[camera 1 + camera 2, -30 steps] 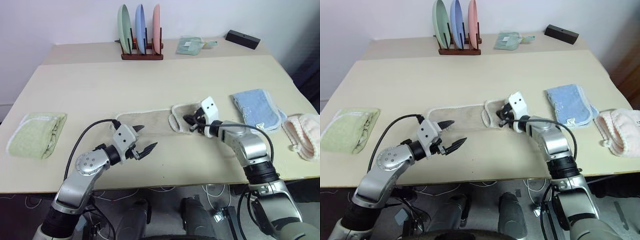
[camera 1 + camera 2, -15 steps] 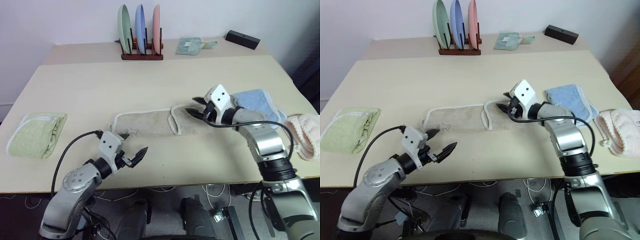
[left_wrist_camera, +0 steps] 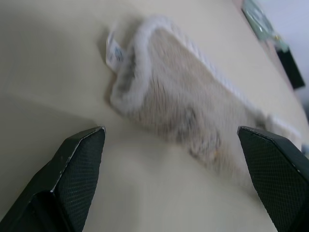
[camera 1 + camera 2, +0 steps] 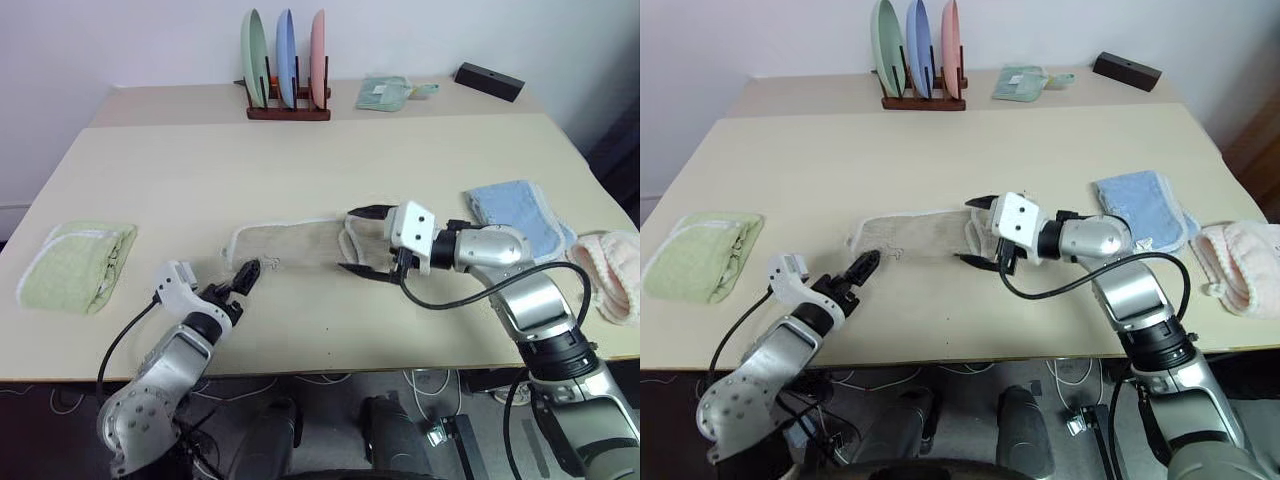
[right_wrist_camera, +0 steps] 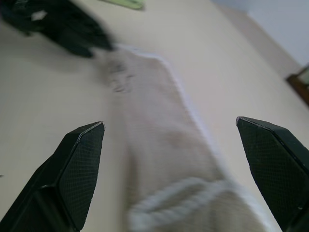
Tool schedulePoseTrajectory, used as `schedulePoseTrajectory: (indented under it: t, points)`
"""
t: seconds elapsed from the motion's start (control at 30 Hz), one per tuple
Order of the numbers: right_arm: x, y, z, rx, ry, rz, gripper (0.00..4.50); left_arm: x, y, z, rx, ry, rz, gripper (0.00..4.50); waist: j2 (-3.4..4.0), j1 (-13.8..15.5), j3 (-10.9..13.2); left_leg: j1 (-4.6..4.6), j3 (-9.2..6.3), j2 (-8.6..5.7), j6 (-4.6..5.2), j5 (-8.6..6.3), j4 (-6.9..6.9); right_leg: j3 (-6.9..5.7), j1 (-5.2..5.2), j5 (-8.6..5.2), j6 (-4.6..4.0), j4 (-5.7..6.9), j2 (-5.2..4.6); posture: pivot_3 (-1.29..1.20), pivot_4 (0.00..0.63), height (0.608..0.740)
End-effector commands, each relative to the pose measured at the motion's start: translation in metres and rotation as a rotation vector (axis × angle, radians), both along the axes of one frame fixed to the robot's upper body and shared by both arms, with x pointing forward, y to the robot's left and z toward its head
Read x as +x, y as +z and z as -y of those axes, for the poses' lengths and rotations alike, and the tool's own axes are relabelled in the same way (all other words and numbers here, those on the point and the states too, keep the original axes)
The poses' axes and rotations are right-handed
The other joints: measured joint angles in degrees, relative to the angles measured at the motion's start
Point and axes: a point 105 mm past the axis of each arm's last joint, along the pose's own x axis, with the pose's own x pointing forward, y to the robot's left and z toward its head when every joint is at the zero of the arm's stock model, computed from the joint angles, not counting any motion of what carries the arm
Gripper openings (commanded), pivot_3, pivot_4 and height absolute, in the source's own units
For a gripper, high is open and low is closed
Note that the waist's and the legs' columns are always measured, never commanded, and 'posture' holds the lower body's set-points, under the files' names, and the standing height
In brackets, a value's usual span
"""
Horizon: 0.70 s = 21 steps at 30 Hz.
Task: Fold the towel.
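The beige towel point(image 4: 290, 245) lies flat as a long strip in the middle of the table, white cord edging around it, its right end doubled over. A small white tag point(image 3: 115, 50) sticks out at its left corner. My right gripper point(image 4: 362, 240) hovers over the doubled right end, open wide, holding nothing. In the right wrist view the towel point(image 5: 164, 145) runs away between the two fingers. My left gripper point(image 4: 245, 272) is low by the towel's left front corner, open and empty, a little short of the cloth point(image 3: 178, 96).
A folded green towel point(image 4: 75, 265) lies at the left edge. A folded blue towel point(image 4: 515, 215) and a pink one point(image 4: 610, 270) lie at the right. At the back stand a plate rack point(image 4: 287, 60), a small green plastic thing and a black box point(image 4: 487, 78).
My right gripper opened, let go of the towel's doubled end and lifted off it. My left gripper rolled over and drew left to the towel's left corner.
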Motion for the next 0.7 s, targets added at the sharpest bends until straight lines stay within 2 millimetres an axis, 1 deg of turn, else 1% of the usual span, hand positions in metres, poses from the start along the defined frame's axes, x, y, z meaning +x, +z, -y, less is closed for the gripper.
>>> schedulePoseTrajectory:
  t: [0.03,0.17,0.27,0.3,0.37,0.47,0.5,0.53,0.6,0.67,0.7]
  points:
    - [-0.006,0.014,-0.007,0.010,0.031,0.071,4.45,0.013,-0.005,-0.007,-0.043,0.055,-0.045,4.50,-0.01,0.1,0.0,0.00,0.00,0.00,0.00,0.00,0.00,0.00,0.00,0.00,0.00,0.00,0.00,0.00,0.150,0.738]
    - [-0.009,0.020,-0.010,0.025,0.031,0.081,4.45,0.028,-0.002,0.004,-0.061,0.022,-0.052,4.50,-0.01,0.2,0.0,0.01,0.01,-0.09,-0.01,0.00,0.01,0.00,0.03,0.00,0.00,-0.02,0.00,0.00,0.150,0.738]
    - [-0.011,0.022,-0.011,0.027,0.025,0.086,4.50,0.035,-0.003,0.007,-0.068,0.015,-0.061,3.75,-0.01,0.2,0.0,0.01,0.00,-0.10,-0.02,0.00,0.00,0.00,0.04,0.00,0.00,-0.03,0.00,0.00,0.150,0.738]
    - [-0.011,0.022,-0.011,0.027,0.023,0.086,4.50,0.036,-0.003,0.007,-0.066,0.015,-0.063,3.19,-0.01,0.3,0.0,0.01,-0.01,-0.10,-0.02,0.00,0.00,0.00,0.04,0.00,0.00,-0.03,0.00,0.00,0.150,0.738]
    - [-0.013,0.022,-0.011,0.027,0.021,0.085,4.50,0.039,-0.001,0.007,-0.075,0.018,-0.056,2.27,-0.02,0.3,0.0,0.01,-0.02,-0.12,-0.02,0.00,0.01,0.00,0.05,0.00,0.00,-0.04,0.00,0.00,0.150,0.738]
    - [-0.017,0.019,-0.012,0.026,0.019,0.080,4.50,0.043,0.005,0.006,-0.083,0.026,-0.032,0.76,-0.07,0.3,0.0,-0.01,-0.03,-0.14,-0.02,0.00,-0.01,0.00,0.05,0.00,0.00,-0.09,0.00,0.00,0.150,0.738]
    - [-0.017,0.019,-0.012,0.027,0.018,0.076,4.50,0.044,0.008,0.004,-0.086,0.031,-0.019,0.18,-0.08,0.2,0.0,-0.02,-0.04,-0.15,-0.02,0.00,-0.01,0.00,0.05,0.00,0.00,-0.10,0.00,0.00,0.150,0.738]
    - [-0.018,0.018,-0.012,0.027,0.016,0.074,4.50,0.044,0.013,0.001,-0.093,0.043,0.005,0.08,-0.08,0.2,0.0,-0.02,-0.04,-0.15,-0.03,0.00,-0.01,0.00,0.05,0.00,0.00,-0.11,0.00,0.00,0.150,0.738]
    - [-0.018,0.018,-0.012,0.027,0.013,0.072,4.50,0.044,0.029,-0.013,-0.103,0.084,0.088,0.08,-0.09,0.0,0.0,-0.02,-0.04,-0.14,-0.03,0.00,-0.03,0.00,0.04,0.00,0.00,-0.11,0.01,0.00,0.150,0.738]
    - [-0.018,0.017,-0.011,0.025,0.010,0.070,4.50,0.041,0.045,-0.031,-0.055,0.117,0.167,0.08,-0.09,-0.1,0.0,-0.01,-0.02,-0.08,-0.06,-0.02,-0.05,0.00,0.01,0.01,-0.02,-0.11,0.07,0.00,0.150,0.738]
    - [-0.018,0.017,-0.009,0.021,0.006,0.071,4.50,0.038,0.057,-0.045,-0.021,0.136,0.217,0.08,-0.10,-0.1,0.0,-0.01,-0.02,-0.03,-0.10,-0.04,-0.04,0.00,0.00,0.02,-0.03,-0.10,0.13,0.00,0.150,0.738]
